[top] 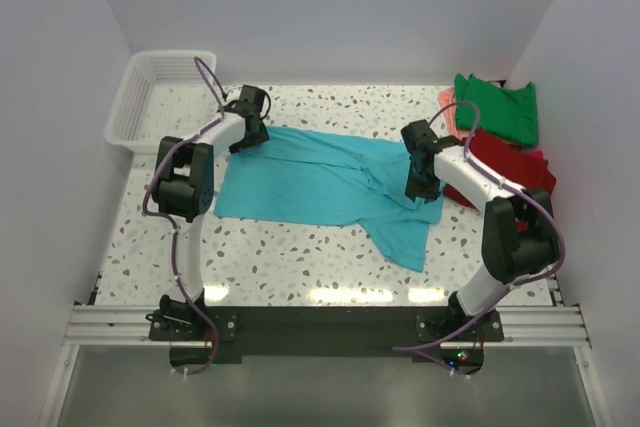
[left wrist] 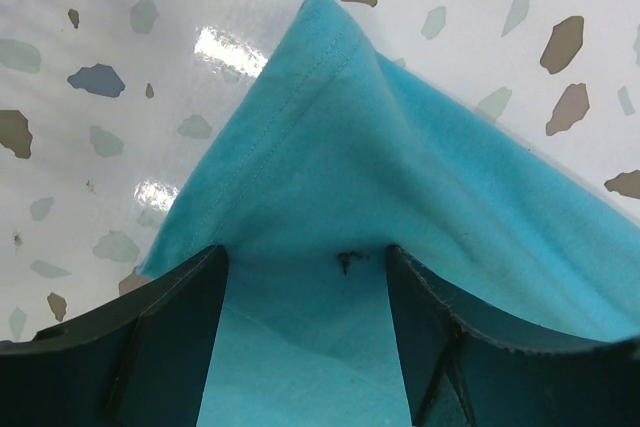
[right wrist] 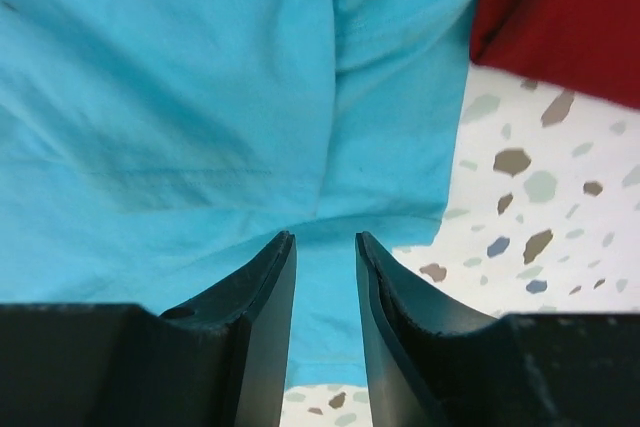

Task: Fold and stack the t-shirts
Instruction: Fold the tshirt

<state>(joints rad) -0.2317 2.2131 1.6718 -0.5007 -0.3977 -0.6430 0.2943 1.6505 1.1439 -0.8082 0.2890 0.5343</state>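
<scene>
Top external view: turquoise t-shirt [top: 320, 179] lies spread, somewhat rumpled, across the middle of the speckled table [top: 300, 252], one sleeve trailing toward the near right.

Left gripper [top: 243, 139] sits over the shirt's far-left corner. Left wrist view: both fingers [left wrist: 180, 317] stand wide apart, with the hemmed corner of the turquoise cloth running up between them. Cloth fills the gap, but neither finger is seen pressing on it. Nothing clamped.

Right gripper [top: 421, 185] is at the shirt's right edge. Right wrist view: the jaws are parted only a little, a narrow slot between the fingers [right wrist: 255, 327]. Turquoise cloth shows through the slot, with a bit of bare table at the bottom. No fabric visibly pinched; whether the fingertips touch the cloth cannot be told.

Other shirts: red t-shirt [top: 512, 165] lies just right of the right gripper, close to the turquoise edge. Green t-shirt [top: 500, 107] lies folded beyond it at the far right, overlapping the red one. A strip of salmon-pink t-shirt [top: 447, 107] peeks out at the green one's left side.

White lattice basket [top: 135, 107] sits at the far-left corner, apart from the shirts.
</scene>
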